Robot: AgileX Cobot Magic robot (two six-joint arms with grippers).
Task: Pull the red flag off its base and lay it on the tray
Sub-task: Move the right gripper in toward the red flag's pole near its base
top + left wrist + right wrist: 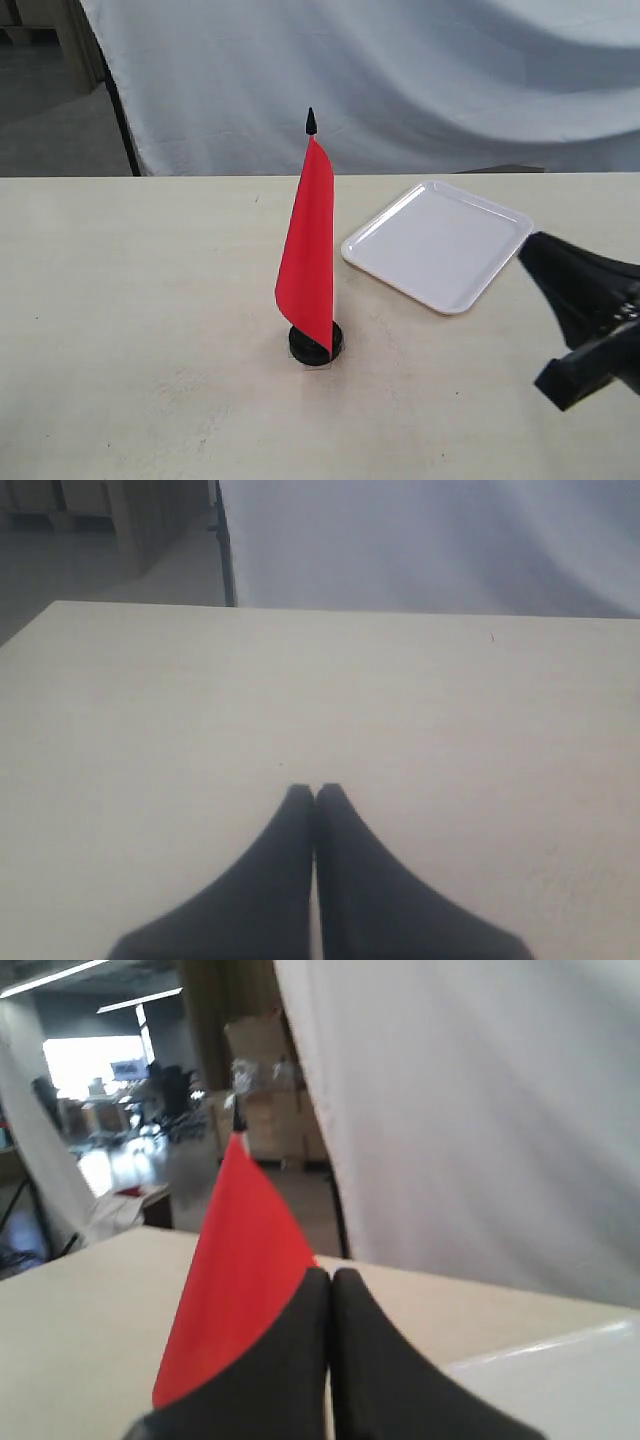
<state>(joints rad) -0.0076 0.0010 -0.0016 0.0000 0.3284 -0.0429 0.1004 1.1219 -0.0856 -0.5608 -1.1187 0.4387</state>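
Clenched shut on nothing, the right claw [330, 1275] sits low right in the exterior frame, partly cut off; the left claw [315, 792] is pinched empty too. Centre frame, the red flag [310, 240], smooth cloth, stands upright in its round black base [328, 347], stick mostly hidden. The glossy white tray [440, 245] lies near, upper right, on the pale matte table [130, 300].

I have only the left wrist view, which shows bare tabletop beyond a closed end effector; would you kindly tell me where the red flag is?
Observer: The red flag stands upright in its base, near the middle of the table in the exterior view.
Operator: Thank you. Where is the tray?
Observer: The tray lies flat, right of the flag and farther back, not touching the base.
Operator: And the other arm?
Observer: The right end effector is shut, holds nothing, and points towards the flag.
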